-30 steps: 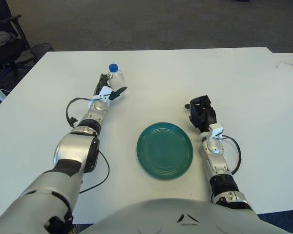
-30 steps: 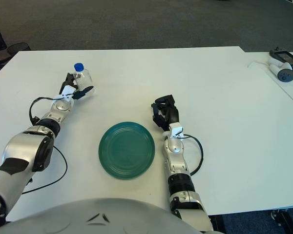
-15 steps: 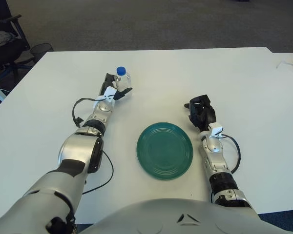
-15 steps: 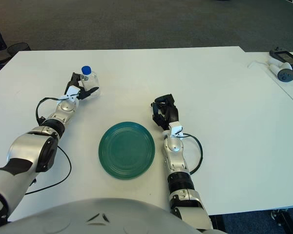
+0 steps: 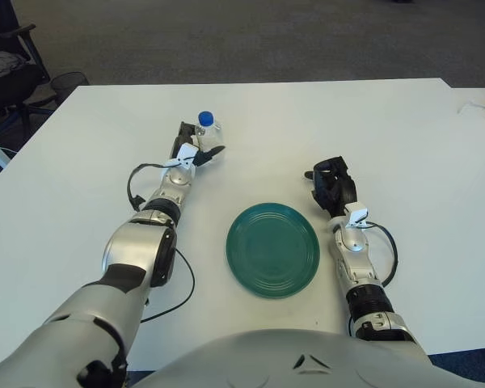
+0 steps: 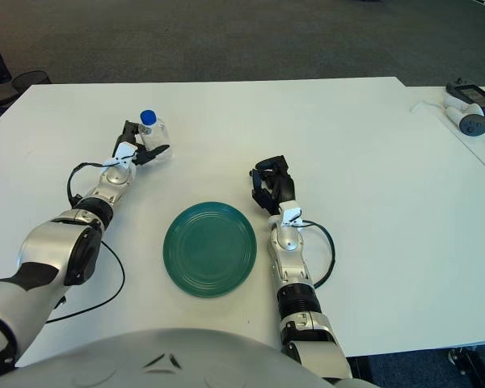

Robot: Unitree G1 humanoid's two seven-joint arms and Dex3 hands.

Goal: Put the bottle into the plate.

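While left hand (image 5: pixel 196 150) grips bottle (image 5: pixel 207 134) — no label legible — plate (image 5: pixel 272 249) sits apart.

Plate (image 5: pixel 272 249) sits on the table (image 5: pixel 404 129) near the front edge, between the two arms. Bottle (image 5: pixel 207 132) stands upright in the left hand (image 5: pixel 194 149), behind and left of the plate, well apart from it. Right hand (image 5: pixel 333 186) just right of the plate's far rim; chair (image 5: pixel 8 69) beyond the table's far-left corner.
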